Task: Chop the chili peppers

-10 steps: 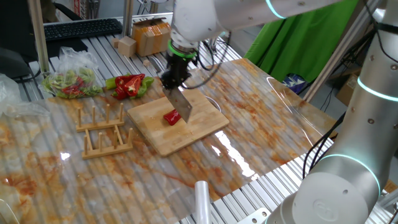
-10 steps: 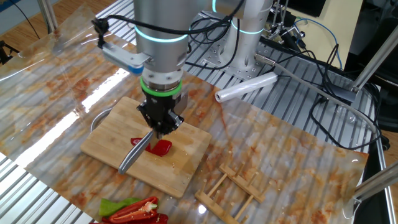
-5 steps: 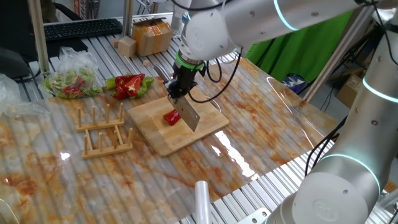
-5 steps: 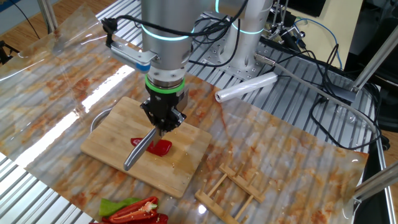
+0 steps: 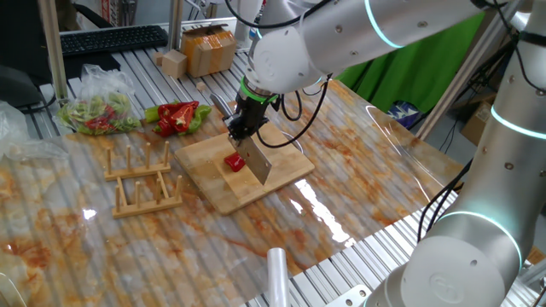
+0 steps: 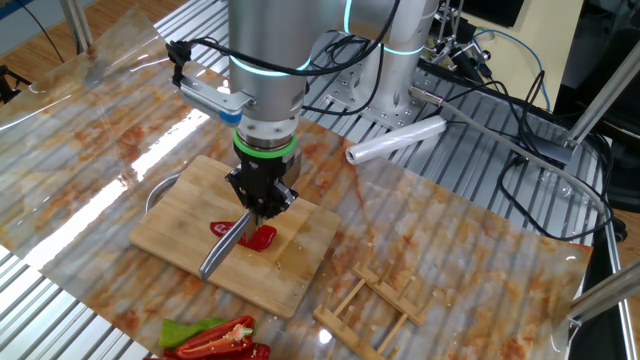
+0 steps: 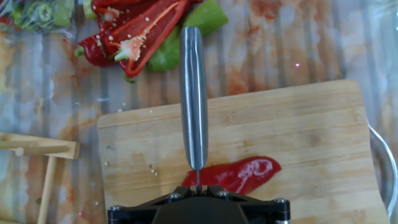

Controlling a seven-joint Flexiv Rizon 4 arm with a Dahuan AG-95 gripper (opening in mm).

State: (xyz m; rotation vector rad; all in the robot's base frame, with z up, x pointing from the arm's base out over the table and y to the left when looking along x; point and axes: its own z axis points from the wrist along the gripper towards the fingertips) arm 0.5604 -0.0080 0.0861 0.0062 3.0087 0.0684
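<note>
So, front to back, here's what's on the table:

Front edge: a clear rolled-up plastic tube lies on the metal slats, well apart from everything else.

Rack: a small light-wood slotted dish rack stands on the stained plastic sheet, just beside the board.

Board: a pale rectangular bamboo cutting board sits mid-table; hand view shows a few loose seeds on it.

Pepper: the glossy bright-red chili pepper strip lies on the board, short, tapered, wet-looking. It looks like one flattened piece, but part of it is hidden under the gripper, so I can't say whether it's cut through there. In the other fixed view it's the red patch right under the tool.

Knife: a steel cleaver-style knife with a broad grey blade points down, its edge on or right at the pepper; whether it actually presses in I can't tell. From the hand view you look straight down its thin spine.

Gripper: the black two-finger gripper points straight down, fingers pinched tight on the knife's top end.

Behind the board: halved red pepper pieces with green bits lie on the sheet.

Further back: a clear bag of chopped green and red veg.

Way back: a brown cardboard box and a black keyboard.
</note>
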